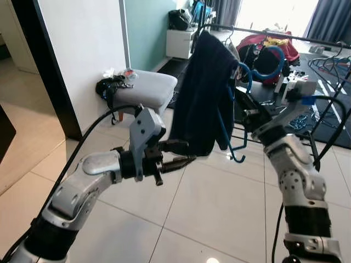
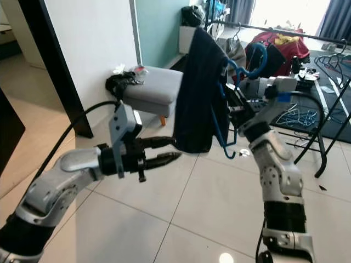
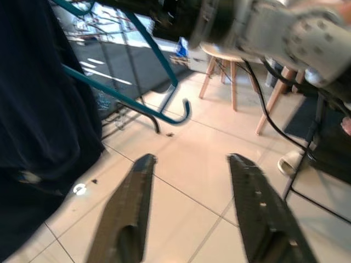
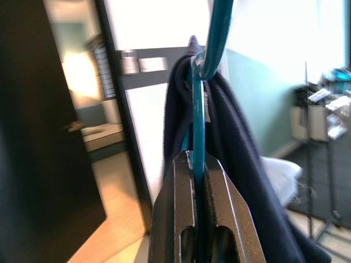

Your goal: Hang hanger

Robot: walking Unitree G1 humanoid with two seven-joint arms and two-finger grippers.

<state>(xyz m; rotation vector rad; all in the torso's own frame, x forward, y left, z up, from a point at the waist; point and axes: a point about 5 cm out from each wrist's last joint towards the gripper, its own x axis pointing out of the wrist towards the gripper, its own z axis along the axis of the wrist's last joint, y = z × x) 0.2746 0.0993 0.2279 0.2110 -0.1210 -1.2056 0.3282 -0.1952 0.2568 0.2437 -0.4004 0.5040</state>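
Note:
A teal plastic hanger [image 1: 241, 82] carries a dark navy garment [image 1: 203, 93] and hangs in the air in front of me. My right gripper [image 1: 248, 109] is shut on the hanger's teal bar [image 4: 198, 120], with both pads pressed against it. My left gripper [image 1: 186, 152] is held level at the garment's lower left edge, open, with nothing between its fingers [image 3: 137, 203]. Past those fingers, the hanger's lower hooked end [image 3: 178, 112] and the garment [image 3: 38, 109] show in the left wrist view. A black clothes rail [image 1: 285, 36] runs behind the hanger, higher up.
A grey padded stool [image 1: 145, 87] stands by the white wall [image 1: 82, 49] on the left. The rack's black legs [image 1: 334, 120] and a dark rug with loose hangers [image 1: 299, 121] lie to the right. A red bag [image 1: 274, 44] sits behind the rail. Pale floor tiles [image 1: 208, 208] stretch below.

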